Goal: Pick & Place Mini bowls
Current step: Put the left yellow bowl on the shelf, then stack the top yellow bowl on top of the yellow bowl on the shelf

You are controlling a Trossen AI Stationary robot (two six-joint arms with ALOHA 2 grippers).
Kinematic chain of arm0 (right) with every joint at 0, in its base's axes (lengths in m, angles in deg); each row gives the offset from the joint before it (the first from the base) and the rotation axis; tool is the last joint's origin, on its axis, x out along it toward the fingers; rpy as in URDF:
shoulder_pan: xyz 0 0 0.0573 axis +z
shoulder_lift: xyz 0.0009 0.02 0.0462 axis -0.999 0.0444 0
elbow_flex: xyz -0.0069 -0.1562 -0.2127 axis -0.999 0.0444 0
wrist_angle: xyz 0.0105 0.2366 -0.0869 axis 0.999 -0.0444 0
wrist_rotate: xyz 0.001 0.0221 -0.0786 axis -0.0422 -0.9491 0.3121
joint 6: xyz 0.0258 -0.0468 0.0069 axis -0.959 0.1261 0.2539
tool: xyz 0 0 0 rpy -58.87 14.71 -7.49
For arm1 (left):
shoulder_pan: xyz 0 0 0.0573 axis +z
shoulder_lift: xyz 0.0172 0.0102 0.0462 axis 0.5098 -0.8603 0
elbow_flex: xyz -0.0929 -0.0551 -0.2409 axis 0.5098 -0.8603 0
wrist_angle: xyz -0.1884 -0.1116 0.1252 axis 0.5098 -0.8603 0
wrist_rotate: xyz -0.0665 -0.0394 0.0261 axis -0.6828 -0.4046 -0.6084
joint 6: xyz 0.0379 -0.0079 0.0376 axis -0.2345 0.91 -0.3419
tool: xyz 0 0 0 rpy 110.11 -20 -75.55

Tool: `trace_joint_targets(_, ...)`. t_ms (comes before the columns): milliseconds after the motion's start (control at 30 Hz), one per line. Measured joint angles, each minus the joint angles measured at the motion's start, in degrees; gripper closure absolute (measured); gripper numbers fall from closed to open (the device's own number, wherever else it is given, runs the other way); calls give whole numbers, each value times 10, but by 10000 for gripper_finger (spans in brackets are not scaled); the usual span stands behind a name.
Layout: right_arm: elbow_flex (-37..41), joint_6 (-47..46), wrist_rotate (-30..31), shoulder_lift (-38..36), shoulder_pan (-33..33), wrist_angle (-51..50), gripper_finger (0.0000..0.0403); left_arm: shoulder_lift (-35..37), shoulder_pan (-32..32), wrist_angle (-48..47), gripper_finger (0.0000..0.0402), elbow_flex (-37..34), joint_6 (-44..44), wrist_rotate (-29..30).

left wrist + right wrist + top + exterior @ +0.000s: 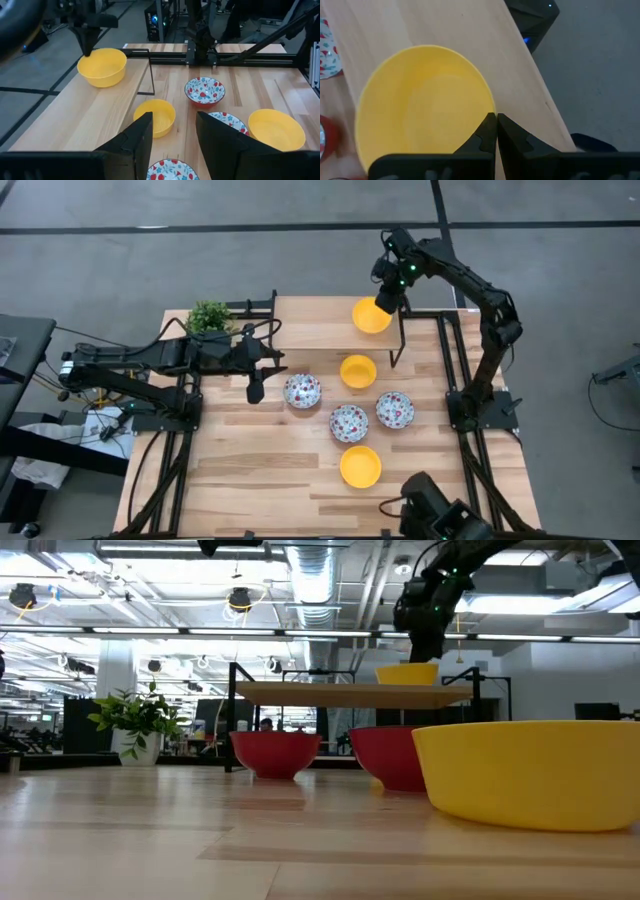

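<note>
**Yellow bowl on raised shelf, right gripper at its rim**

Right gripper point(388, 302) at approx. 1 o'clock of table point(250, 470), over raised wooden shelf point(310, 325). Fingers point(487, 131) pressed nearly together on rim of yellow bowl on shelf point(371, 315); rim looks pinched between, w/ almost no gap. Bowl resting upright on shelf surface.

Left gripper point(255, 388) at approx. 9 o'clock of table centre, above the wood, fingers point(140, 137) apart, holding nothing.

On table below shelf: second yellow bowl point(358, 370) near centre; three floral bowls, one point(302, 391) at its 8 o'clock, one point(349, 422) at 6, one point(395, 410) at 4. Third yellow bowl point(360, 466) further toward 6 o'clock edge. Small potted plant point(209, 316) at far-left corner, approx. 11 o'clock.
</note>
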Motion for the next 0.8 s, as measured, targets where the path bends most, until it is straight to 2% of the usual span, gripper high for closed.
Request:
trace_joint_targets(433,0,16,3,3,-1,2,393,0,0,0,252,0,0,0)
trace_joint_targets(533,0,16,4,3,1,2,376,0,0,0,252,0,0,0)
trace_joint_targets(800,0,15,4,2,8,2,300,0,0,0,252,0,0,0)
